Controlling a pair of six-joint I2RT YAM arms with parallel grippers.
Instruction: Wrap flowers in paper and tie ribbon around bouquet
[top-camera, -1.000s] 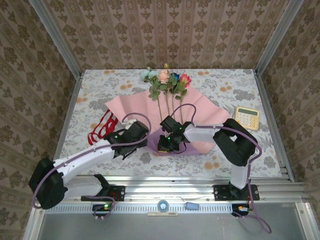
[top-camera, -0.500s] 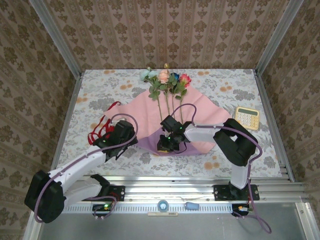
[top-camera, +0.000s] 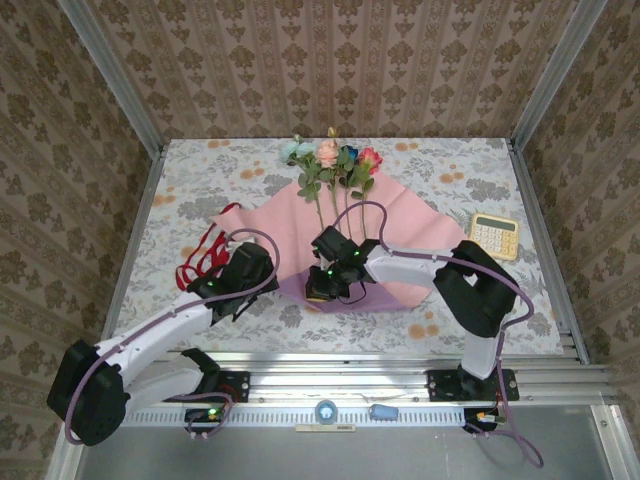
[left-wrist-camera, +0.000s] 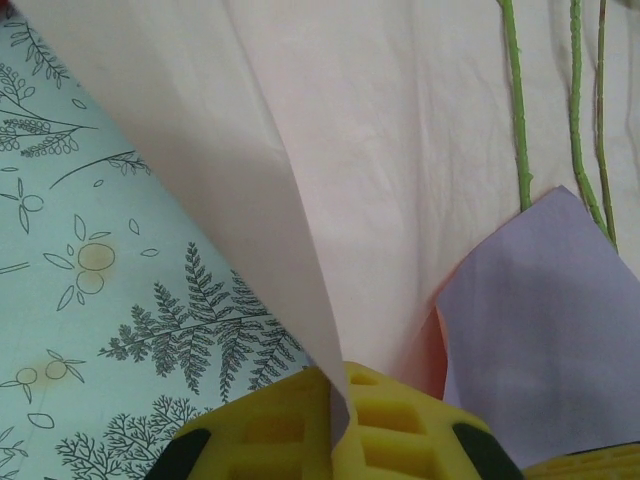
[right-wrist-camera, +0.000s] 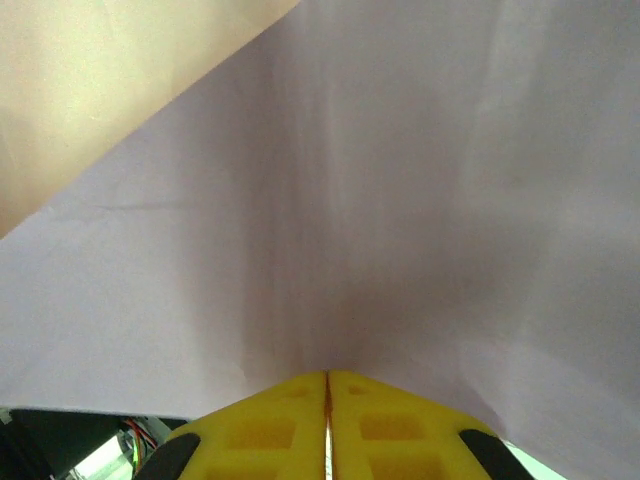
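The flowers (top-camera: 330, 156) lie at the back with their long stems (left-wrist-camera: 515, 110) running down the middle of the paper (top-camera: 410, 235), which lies spread pink side up. Its near corner is folded up and shows lilac (top-camera: 300, 292). My left gripper (top-camera: 264, 276) (left-wrist-camera: 340, 415) is shut on the paper's left edge, lifting it off the tablecloth. My right gripper (top-camera: 317, 290) (right-wrist-camera: 327, 400) is slightly open at the folded lilac corner (right-wrist-camera: 400, 200), just below the stem ends. The red ribbon (top-camera: 202, 256) lies bunched on the table left of the paper, beside my left arm.
A yellow calculator (top-camera: 494, 235) sits at the right, off the paper's right corner. The floral tablecloth (left-wrist-camera: 100, 250) shows under the lifted edge. Metal frame rails (top-camera: 135, 250) border the table on both sides, with patterned walls behind.
My left gripper has pulled back to the left with the paper's left edge. My right gripper has shifted slightly left, still at the lilac corner.
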